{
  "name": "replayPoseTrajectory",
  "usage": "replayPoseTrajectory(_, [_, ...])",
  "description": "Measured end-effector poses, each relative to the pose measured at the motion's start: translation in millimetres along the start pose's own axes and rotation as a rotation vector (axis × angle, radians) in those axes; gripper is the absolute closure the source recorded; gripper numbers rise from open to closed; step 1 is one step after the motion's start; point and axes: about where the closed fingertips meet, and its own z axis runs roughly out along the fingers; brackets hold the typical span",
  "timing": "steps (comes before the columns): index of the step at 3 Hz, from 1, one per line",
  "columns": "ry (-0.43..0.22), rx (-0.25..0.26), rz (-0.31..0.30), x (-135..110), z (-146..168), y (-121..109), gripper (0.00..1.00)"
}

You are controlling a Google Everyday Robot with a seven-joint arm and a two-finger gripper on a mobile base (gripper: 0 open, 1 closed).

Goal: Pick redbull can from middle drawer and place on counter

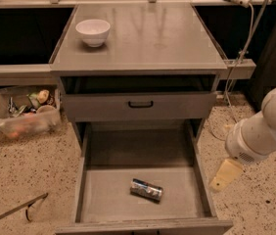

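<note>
Where shiny redbull can (146, 189) lies in middle drawer (107, 196), gripper (224, 176) to right

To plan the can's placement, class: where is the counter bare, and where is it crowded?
The counter is bare right of the white bowl and along its front edge; only the bowl's back-left corner is taken. The gripper hangs over the floor, right of the middle drawer.

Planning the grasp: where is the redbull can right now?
The redbull can lies on its side on the floor of the open middle drawer, near the front, about midway between the side walls. The gripper hangs outside the drawer's right wall.
</note>
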Motion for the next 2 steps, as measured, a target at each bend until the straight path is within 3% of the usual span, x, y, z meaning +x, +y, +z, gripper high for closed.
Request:
replayPoseTrajectory(1, [-0.058, -0.063, -0.052, -1, 58, 35, 0.00])
replayPoseTrajectory(2, [-0.102, -0.093, -0.095, -6, 114, 66, 0.00])
